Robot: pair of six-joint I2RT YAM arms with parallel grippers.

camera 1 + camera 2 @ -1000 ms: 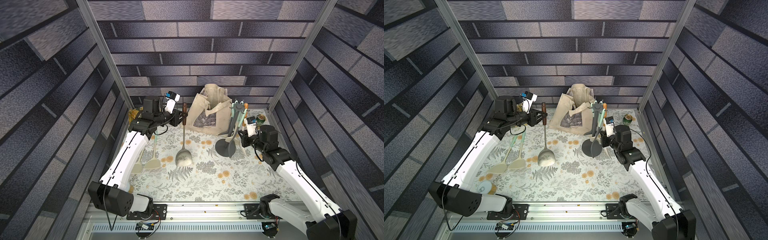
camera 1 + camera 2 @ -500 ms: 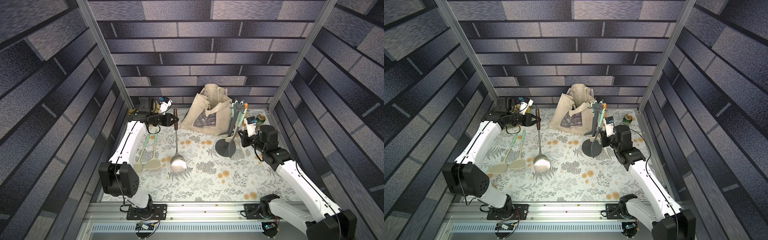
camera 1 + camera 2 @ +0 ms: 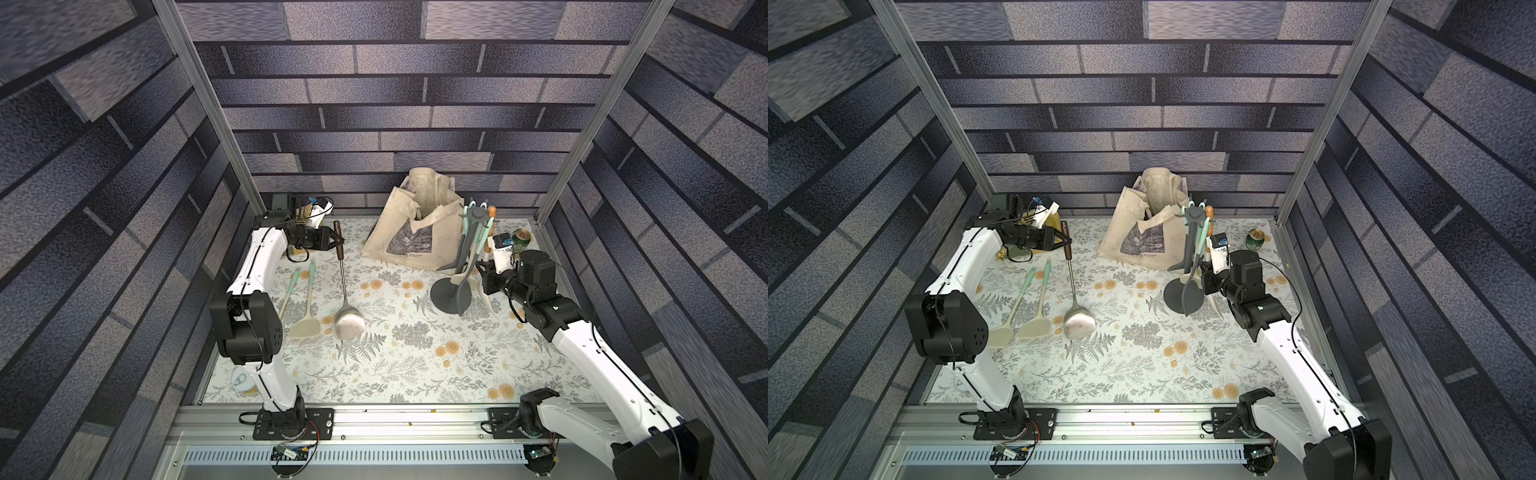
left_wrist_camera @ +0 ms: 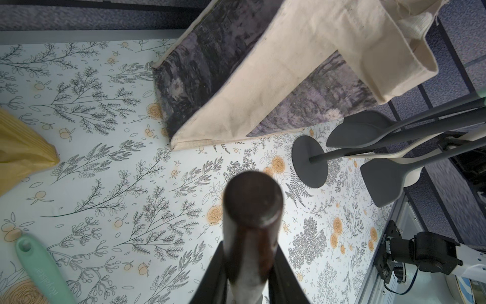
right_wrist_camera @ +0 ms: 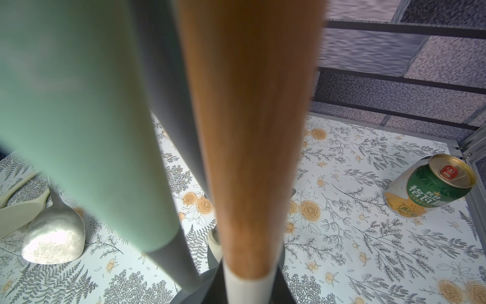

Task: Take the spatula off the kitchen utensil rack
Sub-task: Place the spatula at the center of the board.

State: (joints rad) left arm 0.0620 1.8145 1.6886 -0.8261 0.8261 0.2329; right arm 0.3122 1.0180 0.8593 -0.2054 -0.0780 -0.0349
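My left claw (image 3: 336,241) is clenched on the dark wooden handle of the metal spatula (image 3: 350,325) at 10 o'clock. The spatula is off the rack, and its steel head rests on the mat (image 3: 415,365) nearer the centre. My right claw (image 3: 485,277) is clamped on an orange-handled utensil (image 5: 252,131) that hangs on the kitchen utensil rack (image 3: 442,293) at 3 o'clock.

The rack stands upright on its disc base, with grey spatulas and mint-handled tools dangling from its hooks. A cream tote bag (image 3: 415,232) slumps at 12 o'clock with its mouth open, and I cannot tell what is inside. A green can (image 3: 520,240) sits in the 2 o'clock corner, close to the frame post. A yellow pouch (image 4: 23,147) lies at 11 o'clock, behind my left wrist.

Two cream spatulas (image 3: 1034,327) lie flat at 9 o'clock, just beside the steel head. A round can top (image 3: 240,380) peeks out by my left arm at 7 o'clock. From 4 through 7 o'clock the mat lies open up to the front rail. The rack's base sits just right of the mat's centre.
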